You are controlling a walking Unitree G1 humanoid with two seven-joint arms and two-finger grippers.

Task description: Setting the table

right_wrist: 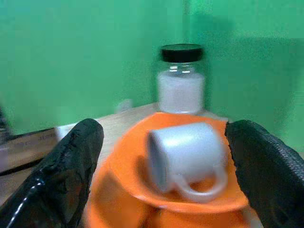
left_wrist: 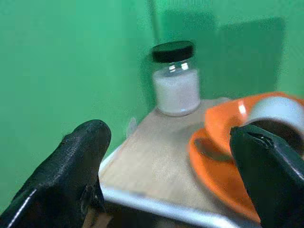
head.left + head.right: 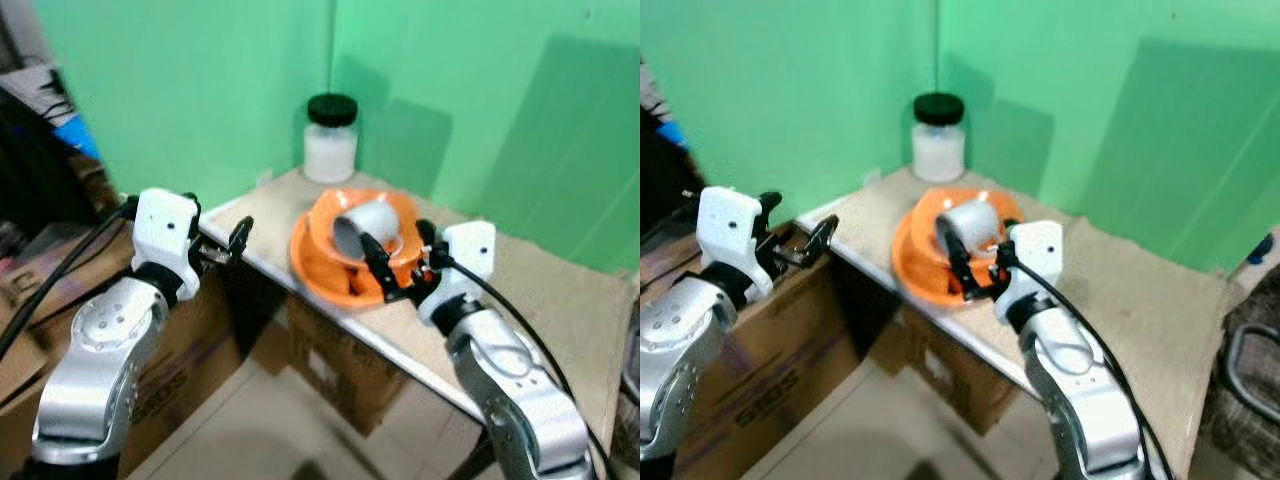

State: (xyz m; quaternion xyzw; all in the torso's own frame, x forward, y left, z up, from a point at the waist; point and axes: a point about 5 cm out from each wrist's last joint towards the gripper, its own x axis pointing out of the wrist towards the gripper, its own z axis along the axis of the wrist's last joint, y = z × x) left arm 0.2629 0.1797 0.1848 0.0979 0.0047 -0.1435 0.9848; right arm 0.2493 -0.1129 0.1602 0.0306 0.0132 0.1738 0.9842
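Note:
An orange plate (image 3: 312,268) lies near the front edge of the table (image 3: 560,300). An orange bowl (image 3: 327,214) rests on the plate, and a white mug (image 3: 365,228) lies on its side inside the bowl, mouth toward the left. My right gripper (image 3: 400,262) is open just in front of the plate's near rim, and its fingers (image 1: 64,173) frame the mug without touching it. At the table's left corner my left gripper (image 3: 232,243) is open and holds nothing. In its wrist view the plate (image 2: 216,166) lies ahead to the right.
A glass jar (image 3: 331,140) with a black lid and white contents stands at the back corner against the green wall. Cardboard boxes (image 3: 200,350) stand under and left of the table. Bare beige tabletop stretches to the right of the plate.

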